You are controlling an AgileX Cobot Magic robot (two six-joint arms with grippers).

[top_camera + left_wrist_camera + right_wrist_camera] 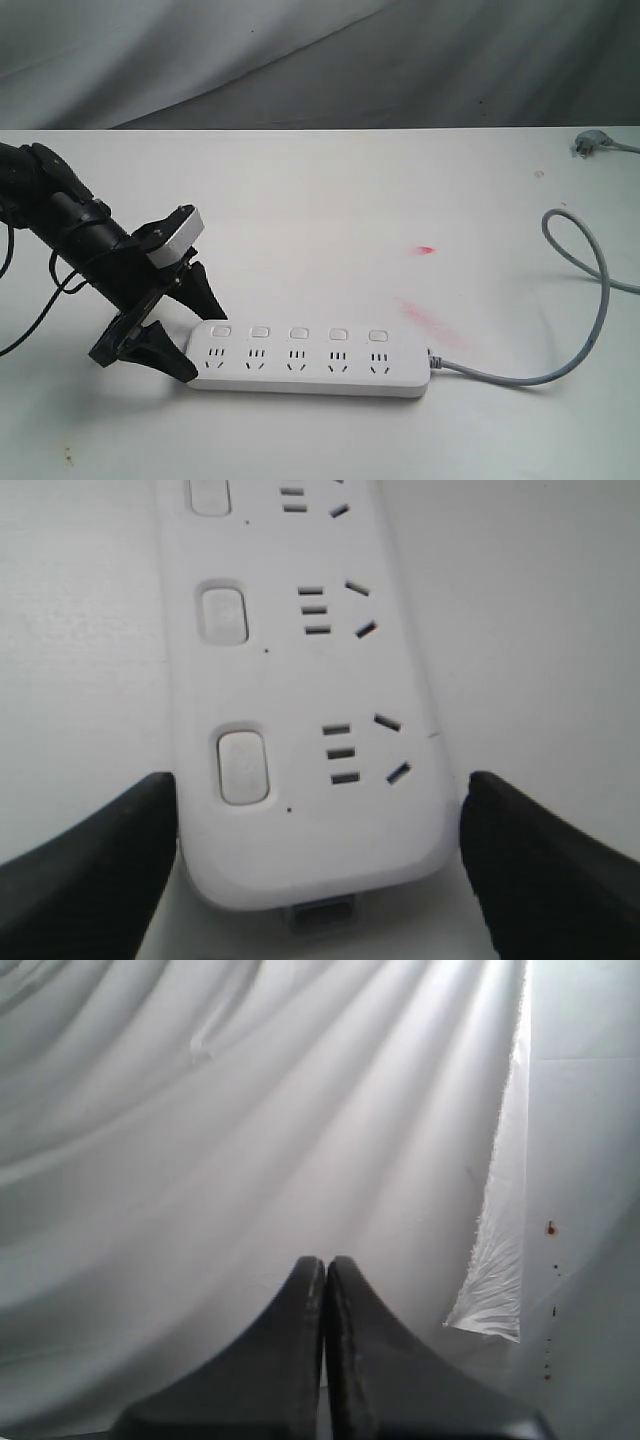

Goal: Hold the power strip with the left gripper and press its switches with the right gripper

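The left end effector point(203, 345) straddles the cordless end of the power strip point(320, 358), one black finger on each long side. In the left wrist view its fingers point(110, 860) look pressed against the strip's two edges, so I read it as grasping the strip across its width, though contact on the far edge is hard to confirm. The right end effector point(326, 1262) is clenched, its two fingers closed flat on each other with nothing between them. Its camera faces only a pale draped cloth point(200, 1110), and it does not show in the exterior view, so it is well away from the strip.

The power strip lies flat on the white counter point(300, 200). Its five switches point(298, 332) run along the strip's far long edge, one behind each socket. A grey cord point(560, 370) leaves the end opposite the held one and loops away over the counter.

The holding step looks done, and pressing has not begun. With its fingers already closed into a single tip, the right end effector seems prepared to poke. The next move calls for bringing that tip over the strip, lining it up on one small switch, most likely an end one, and pushing straight down. An off-centre push could slide onto the sockets or skew the strip in the left grasp.
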